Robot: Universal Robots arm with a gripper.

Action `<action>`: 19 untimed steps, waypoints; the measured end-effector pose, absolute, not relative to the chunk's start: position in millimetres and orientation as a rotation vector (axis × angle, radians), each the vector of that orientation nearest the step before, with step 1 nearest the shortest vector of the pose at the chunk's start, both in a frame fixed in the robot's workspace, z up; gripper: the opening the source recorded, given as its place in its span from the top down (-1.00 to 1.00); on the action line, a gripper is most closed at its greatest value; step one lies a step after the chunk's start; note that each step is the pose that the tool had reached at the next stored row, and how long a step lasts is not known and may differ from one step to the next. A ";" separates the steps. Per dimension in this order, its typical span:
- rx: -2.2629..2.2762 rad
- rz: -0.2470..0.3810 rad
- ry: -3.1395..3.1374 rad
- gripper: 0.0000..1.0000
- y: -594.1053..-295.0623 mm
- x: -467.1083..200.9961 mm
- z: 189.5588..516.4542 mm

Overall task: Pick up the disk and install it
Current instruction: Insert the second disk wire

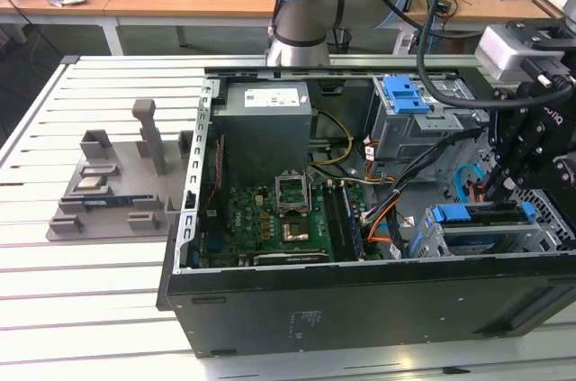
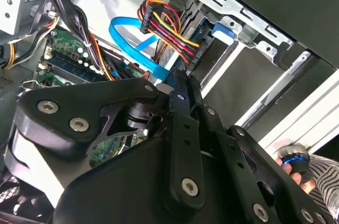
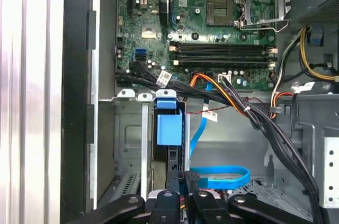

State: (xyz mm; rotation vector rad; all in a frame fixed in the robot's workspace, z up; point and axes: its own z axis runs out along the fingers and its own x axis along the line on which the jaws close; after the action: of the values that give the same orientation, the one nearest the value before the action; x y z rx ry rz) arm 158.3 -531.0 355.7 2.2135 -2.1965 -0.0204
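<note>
Fingers (image 3: 190,181) of the gripper (image 1: 493,185) are pressed together, gripping nothing, low inside the open computer case (image 1: 360,300). Just beside them, the disk (image 1: 481,215) sits slotted in its cage, cables (image 3: 265,123) crowding close.

Slatted table (image 1: 108,291); computer case (image 1: 360,309), fixture (image 1: 117,192)

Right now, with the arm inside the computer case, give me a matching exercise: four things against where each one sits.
Things:
1. gripper
2. power supply
3. grey fixture
4. CPU socket

Places:
A. on the slatted table, outside the computer case
B. on the green motherboard
C. over the drive cage at the exterior view's right
D. against the case's far wall, white label on top

Pairs: 1-C, 2-D, 3-A, 4-B
</note>
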 end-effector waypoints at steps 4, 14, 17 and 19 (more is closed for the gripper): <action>2.215 -0.022 -2.196 0.68 -533.9 158.4 352.1; 2.220 -0.031 -2.199 0.68 -535.2 159.6 344.3; 2.221 -0.033 -2.200 0.68 -537.3 159.7 342.1; 2.222 -0.033 -2.199 0.68 -538.9 159.7 340.3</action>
State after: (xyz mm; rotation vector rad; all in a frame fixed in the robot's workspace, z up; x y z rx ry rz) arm 159.7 -538.9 340.3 2.2215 -2.1994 -0.0327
